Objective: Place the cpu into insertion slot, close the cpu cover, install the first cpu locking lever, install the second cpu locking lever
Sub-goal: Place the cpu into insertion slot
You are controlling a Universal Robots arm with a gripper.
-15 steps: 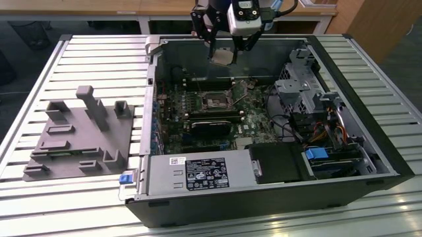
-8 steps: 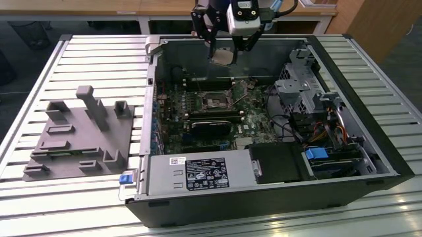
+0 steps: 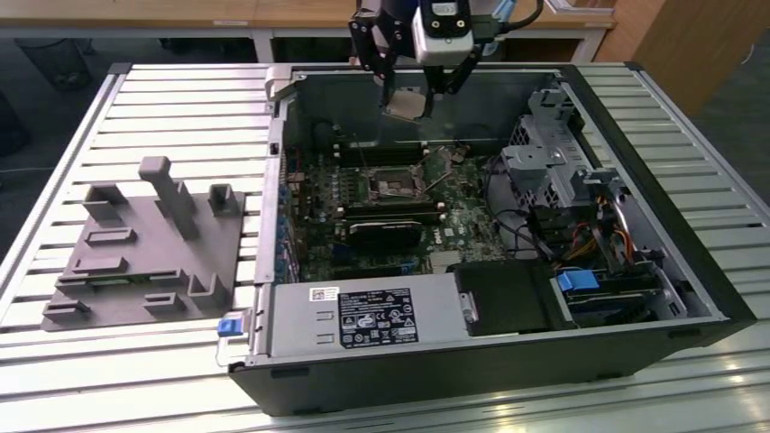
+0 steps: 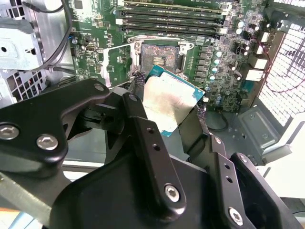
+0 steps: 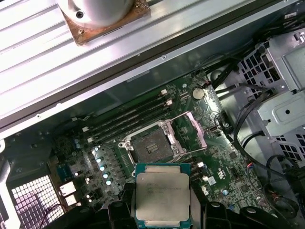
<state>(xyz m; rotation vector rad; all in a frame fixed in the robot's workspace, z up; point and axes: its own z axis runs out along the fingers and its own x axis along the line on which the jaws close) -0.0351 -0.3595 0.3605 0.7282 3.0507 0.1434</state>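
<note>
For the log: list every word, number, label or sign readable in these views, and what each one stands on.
Nothing can be read.
On the power supply, the black label: print too small.
The white sticker above it: too small.
Top face of the cpu, held in the gripper: faint marking lines, unreadable.

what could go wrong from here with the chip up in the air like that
The cpu hangs above the case, pinched only at its edges by the gripper jaws; a slip could drop it onto the board.
It looks tilted in the exterior view, so it may meet the insertion slot skewed and hurt the contacts.
The cpu cover stands open beside the slot; a descent off to that side could strike it.
</note>
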